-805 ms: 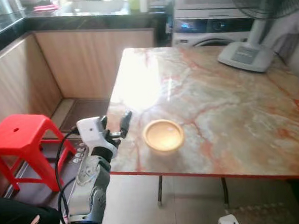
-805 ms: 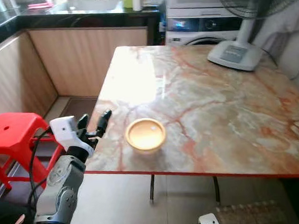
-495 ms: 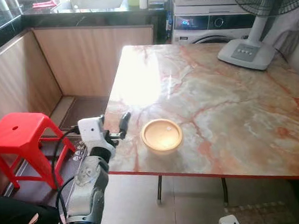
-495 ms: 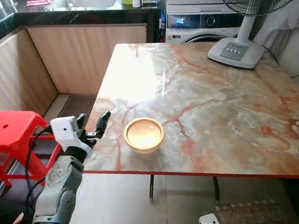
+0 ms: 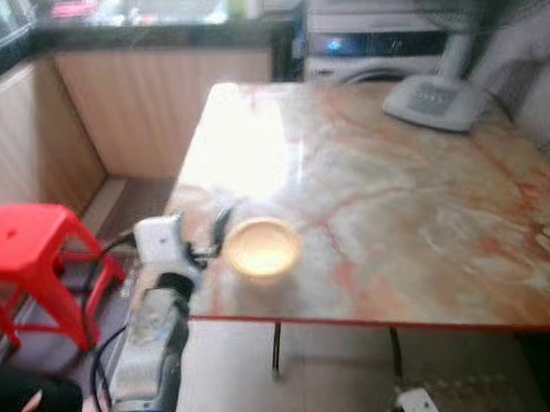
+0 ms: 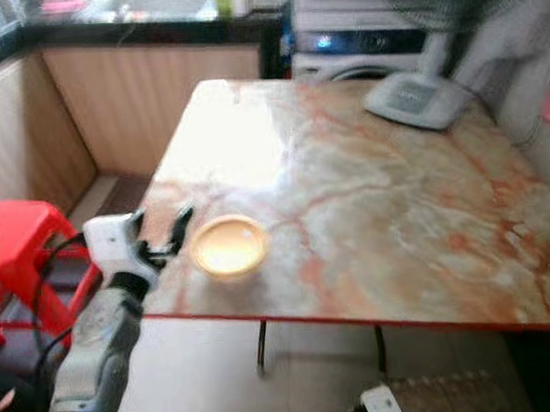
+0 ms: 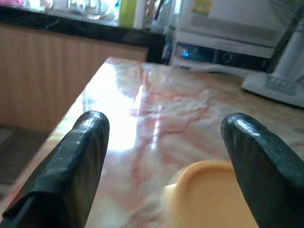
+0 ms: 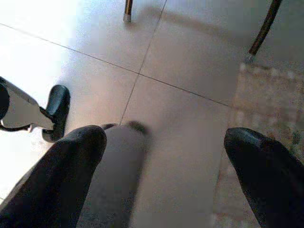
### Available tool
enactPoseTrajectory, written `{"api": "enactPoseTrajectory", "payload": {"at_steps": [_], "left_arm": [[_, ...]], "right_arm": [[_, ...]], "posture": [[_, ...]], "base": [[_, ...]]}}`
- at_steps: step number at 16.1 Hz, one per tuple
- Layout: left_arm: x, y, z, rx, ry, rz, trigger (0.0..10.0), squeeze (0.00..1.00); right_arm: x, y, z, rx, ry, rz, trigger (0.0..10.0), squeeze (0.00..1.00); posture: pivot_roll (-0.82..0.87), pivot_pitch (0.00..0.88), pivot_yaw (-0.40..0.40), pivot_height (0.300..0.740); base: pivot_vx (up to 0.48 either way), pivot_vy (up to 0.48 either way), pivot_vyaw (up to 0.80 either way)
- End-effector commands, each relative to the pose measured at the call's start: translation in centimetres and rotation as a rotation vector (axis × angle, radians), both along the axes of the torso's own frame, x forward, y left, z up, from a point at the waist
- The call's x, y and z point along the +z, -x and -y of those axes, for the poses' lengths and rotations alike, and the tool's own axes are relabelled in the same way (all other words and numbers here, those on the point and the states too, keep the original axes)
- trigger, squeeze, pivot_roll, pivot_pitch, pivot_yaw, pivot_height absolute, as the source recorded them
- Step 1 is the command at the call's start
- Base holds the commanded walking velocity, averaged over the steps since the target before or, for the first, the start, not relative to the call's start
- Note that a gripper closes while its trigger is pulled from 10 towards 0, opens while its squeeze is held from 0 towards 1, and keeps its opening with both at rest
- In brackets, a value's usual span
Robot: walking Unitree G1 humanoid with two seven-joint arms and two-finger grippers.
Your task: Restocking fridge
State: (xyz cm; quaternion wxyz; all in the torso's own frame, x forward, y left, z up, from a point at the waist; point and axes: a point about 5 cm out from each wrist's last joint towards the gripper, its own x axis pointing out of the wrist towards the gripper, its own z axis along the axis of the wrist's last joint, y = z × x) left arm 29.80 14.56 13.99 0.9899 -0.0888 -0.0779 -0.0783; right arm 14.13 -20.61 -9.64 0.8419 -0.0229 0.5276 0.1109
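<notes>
While my head views blur, I read this:
Bowl [image 5: 262, 248]: on the table [image 5: 425, 215], near its front edge.
Left gripper [image 7: 164, 142]: fingers spread, just beside the bowl, grasping nothing.
Right gripper [image 8: 161, 156]: spread, below the table, over floor [image 8: 190, 61].

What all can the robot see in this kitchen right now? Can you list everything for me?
bowl: one, yellow, near the table's front left edge
table: one, marble-patterned with red edge, centre
fan: one, white base, far right of the table
stool: one, red, on the floor to the left
washing machine: one, white, behind the table
counter: one, dark top, wood front, at the back
left gripper: one, black jaws open, beside the bowl
right gripper: one, black jaws open, above the floor
</notes>
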Motion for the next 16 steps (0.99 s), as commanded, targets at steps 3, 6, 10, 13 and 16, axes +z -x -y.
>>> {"api": "enactPoseTrajectory", "payload": {"at_steps": [3,6,10,13,16], "left_arm": [[0.4,0.1,0.8,-0.028,0.007,0.015,10.0,0.0],[0.3,0.2,0.5,-0.019,0.032,0.011,10.0,0.0],[0.1,0.6,-0.6,0.032,0.106,-0.014,10.0,0.0],[-1.0,0.8,-2.5,0.077,0.196,-0.087,10.0,0.0],[-2.0,0.6,-5.2,0.14,0.216,-0.145,10.0,0.0]], "right_arm": [[-0.1,0.4,0.5,0.0,0.014,-0.013,10.0,0.0],[-0.1,0.4,0.5,0.001,0.012,-0.012,10.0,0.0],[-0.1,0.4,0.5,0.002,0.012,-0.013,10.0,0.0],[-0.1,0.5,0.5,0.005,0.013,-0.013,10.0,0.0],[-0.1,0.5,0.6,0.01,0.016,-0.014,10.0,0.0]], "posture": [[0.05,0.0,-0.021,0.74],[0.05,0.0,-0.02,0.74],[0.06,0.0,-0.02,0.74],[0.06,0.0,-0.022,0.74],[0.06,0.0,-0.024,0.74]], "base": [[0.0,0.0,0.0],[0.0,0.0,0.0],[0.0,0.0,0.0],[0.0,0.0,0.0],[0.0,0.0,0.0]]}}
